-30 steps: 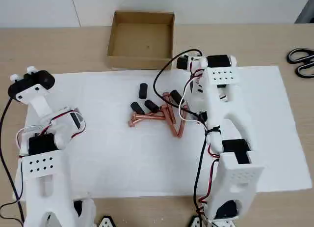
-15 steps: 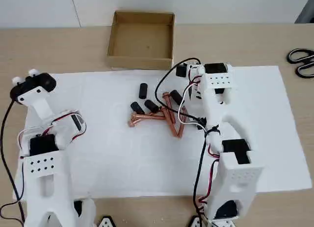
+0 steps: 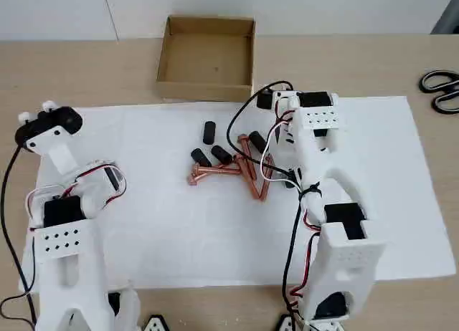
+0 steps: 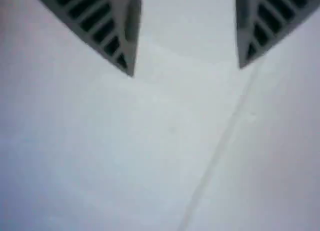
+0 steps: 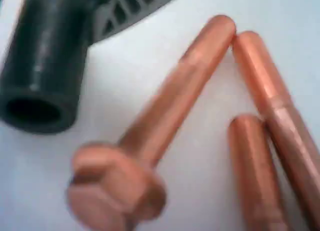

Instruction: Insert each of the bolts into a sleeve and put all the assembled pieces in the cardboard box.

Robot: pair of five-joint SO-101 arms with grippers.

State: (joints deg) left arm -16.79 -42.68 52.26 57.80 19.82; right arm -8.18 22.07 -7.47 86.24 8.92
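Observation:
Several copper bolts (image 3: 247, 170) lie in a loose pile mid-table, with black sleeves (image 3: 209, 132) around them. My right gripper (image 3: 276, 141) hangs low over the pile's right side. Close beneath it are a bolt (image 5: 150, 141) with its flanged head toward the camera, and two more bolt shanks (image 5: 265, 116). The right gripper holds a black sleeve between its fingers. My left gripper (image 4: 185, 66) is open over bare white paper at the far left (image 3: 46, 123). The cardboard box (image 3: 163, 59) stands empty at the back.
A large white paper sheet (image 3: 179, 231) covers the work area. Scissors (image 3: 441, 87) lie on the wooden table at the far right edge. Black and red cables (image 3: 240, 123) loop from the right arm over the bolts.
The right arm has shifted slightly left and lower over the bolt pile. The left arm's head has moved a little nearer its base. Bolts and sleeves lie where they were.

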